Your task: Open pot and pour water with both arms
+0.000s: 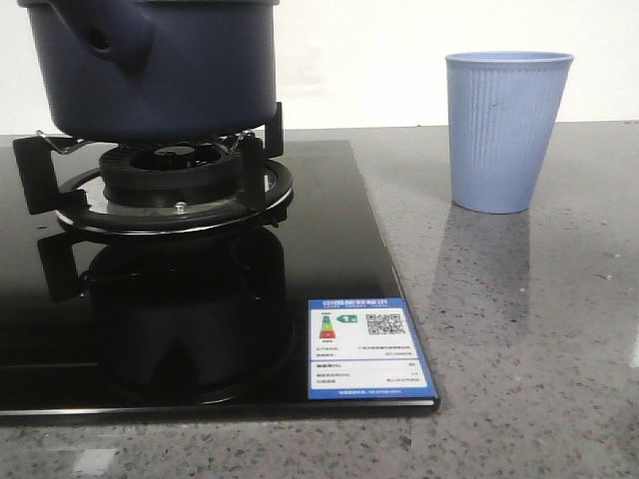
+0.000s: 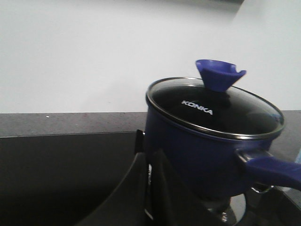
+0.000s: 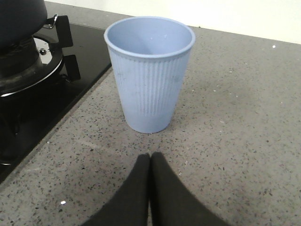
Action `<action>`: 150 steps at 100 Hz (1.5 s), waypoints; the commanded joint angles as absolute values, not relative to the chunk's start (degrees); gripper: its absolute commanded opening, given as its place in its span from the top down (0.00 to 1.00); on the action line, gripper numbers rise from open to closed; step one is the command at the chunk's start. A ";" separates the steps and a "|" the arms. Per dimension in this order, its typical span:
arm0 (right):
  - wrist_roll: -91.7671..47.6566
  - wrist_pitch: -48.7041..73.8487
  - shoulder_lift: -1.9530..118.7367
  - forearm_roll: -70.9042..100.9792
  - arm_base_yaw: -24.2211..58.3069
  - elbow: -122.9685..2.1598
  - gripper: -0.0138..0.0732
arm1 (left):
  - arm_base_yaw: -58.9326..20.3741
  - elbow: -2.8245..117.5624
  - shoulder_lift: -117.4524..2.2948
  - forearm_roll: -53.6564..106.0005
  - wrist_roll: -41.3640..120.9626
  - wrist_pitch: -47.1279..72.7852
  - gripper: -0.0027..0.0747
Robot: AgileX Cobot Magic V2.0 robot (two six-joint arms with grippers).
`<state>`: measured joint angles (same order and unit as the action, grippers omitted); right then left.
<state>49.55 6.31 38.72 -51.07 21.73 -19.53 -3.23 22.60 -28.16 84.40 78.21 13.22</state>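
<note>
Navy pot [image 2: 207, 150] — glass-lidded, upright — sits on the burner [image 1: 175, 185].

We saw a dark navy-blue pot [image 1: 150, 70] with matte sides; its glass lid [image 2: 221, 113] looked black under a silvery rim, carried white "KONKA" lettering, and wore a brighter blue knob [image 2: 218, 74]. The pot's handle [image 2: 273, 172] was the same dark navy as its body. The burner [image 1: 175, 185] and the glossy hob [image 1: 200, 319] were black, the hob mirroring the pot. A label [image 1: 369, 349] on the hob's near right corner was blue-bordered and white, with a black QR code. The cup [image 1: 506, 130] was light blue with fine vertical ribs. The countertop [image 1: 539, 349] was grey, speckled dark and white. Both sets of gripper fingers [image 3: 150, 188] were black. The wall [image 2: 94, 52] was white.
</note>
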 commanded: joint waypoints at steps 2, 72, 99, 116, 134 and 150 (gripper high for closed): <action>49.39 4.22 38.33 -52.01 21.74 -21.09 0.92 | -3.72 24.25 -28.20 76.31 67.92 8.95 0.99; 49.39 4.22 38.33 -52.01 21.74 -21.09 0.92 | -3.23 -1.89 1.25 10.08 3.75 -3.46 0.99; 49.39 4.22 38.33 -52.01 21.74 -21.09 0.92 | -1.50 -1.99 1.73 9.43 3.75 1.28 0.99; 49.39 4.22 38.33 -52.01 21.74 -21.09 0.92 | -1.62 -1.99 1.73 9.53 3.75 2.04 0.99; 49.39 4.22 38.33 -52.01 21.74 -21.09 0.92 | -1.62 -1.99 1.73 9.53 3.75 2.04 0.99; 49.39 4.22 38.33 -52.01 21.74 -21.09 0.92 | -1.62 -1.99 1.73 9.53 3.75 2.04 0.99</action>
<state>49.55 6.44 38.62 -51.07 21.73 -19.53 -1.58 -0.10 0.26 9.40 4.27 5.90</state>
